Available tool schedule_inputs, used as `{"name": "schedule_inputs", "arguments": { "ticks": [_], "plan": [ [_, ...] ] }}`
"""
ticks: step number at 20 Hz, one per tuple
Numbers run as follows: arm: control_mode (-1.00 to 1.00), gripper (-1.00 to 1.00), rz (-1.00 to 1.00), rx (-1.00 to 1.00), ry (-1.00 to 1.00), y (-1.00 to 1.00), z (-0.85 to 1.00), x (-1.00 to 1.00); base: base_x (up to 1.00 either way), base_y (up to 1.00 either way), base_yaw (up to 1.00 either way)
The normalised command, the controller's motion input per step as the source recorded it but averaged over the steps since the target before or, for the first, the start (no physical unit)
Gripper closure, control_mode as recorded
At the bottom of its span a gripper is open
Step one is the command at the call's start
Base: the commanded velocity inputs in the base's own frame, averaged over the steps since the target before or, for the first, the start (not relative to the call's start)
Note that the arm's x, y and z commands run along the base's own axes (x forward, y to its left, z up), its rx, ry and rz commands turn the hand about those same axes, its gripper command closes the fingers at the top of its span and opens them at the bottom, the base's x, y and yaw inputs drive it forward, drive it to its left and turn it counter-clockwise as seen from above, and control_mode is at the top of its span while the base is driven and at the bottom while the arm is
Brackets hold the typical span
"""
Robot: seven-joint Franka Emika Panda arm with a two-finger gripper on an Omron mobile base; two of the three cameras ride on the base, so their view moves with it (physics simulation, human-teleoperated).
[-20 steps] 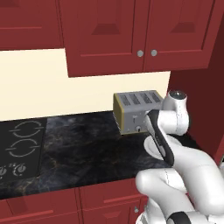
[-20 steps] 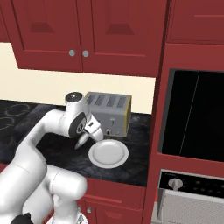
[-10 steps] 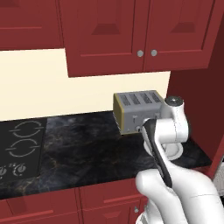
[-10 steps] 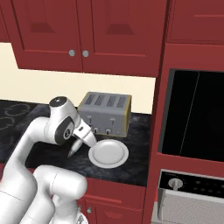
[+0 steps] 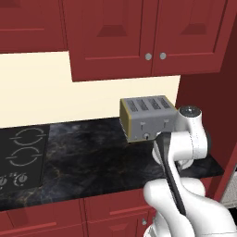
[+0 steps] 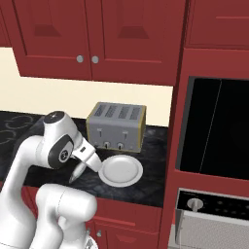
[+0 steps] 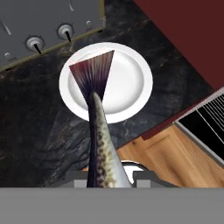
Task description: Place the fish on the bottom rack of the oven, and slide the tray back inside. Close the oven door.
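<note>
A black marbled kitchen counter (image 5: 88, 157) runs beneath dark red cabinetry. A silver four-slot toaster (image 6: 116, 126) stands on it near the back wall, and a round white plate (image 6: 120, 170) lies flat just in front of the toaster, close to the counter's front edge. A black cooktop (image 5: 21, 155) with ring markings sits at the counter's left end.

The fish (image 7: 99, 144) looks slick and speckled; the plate (image 7: 131, 87) smooth, glossy white; the toaster (image 6: 116, 126) brushed metal; the bench (image 5: 88, 157) polished dark stone, perhaps marble; the floor (image 7: 170, 162) wood.
</note>
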Motion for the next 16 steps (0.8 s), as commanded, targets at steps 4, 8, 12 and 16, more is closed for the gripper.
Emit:
{"name": "schedule_inputs", "arguments": {
  "ticks": [4,8,12,16],
  "plan": [
    [-1.0,1.0,0.03,0.0,-0.01,0.0,0.0,-0.02,0.0,0.0,0.0],
    [-1.0,1.0,0.04,0.0,0.0,0.0,0.0,0.0,0.0,0.0,0.0],
    [-1.0,1.0,0.06,-0.01,0.0,0.0,0.0,0.0,0.0,0.0,0.0],
    [1.0,1.0,0.03,-0.01,0.0,0.0,0.0,-0.05,-0.32,0.0,0.0]
  ]
}}
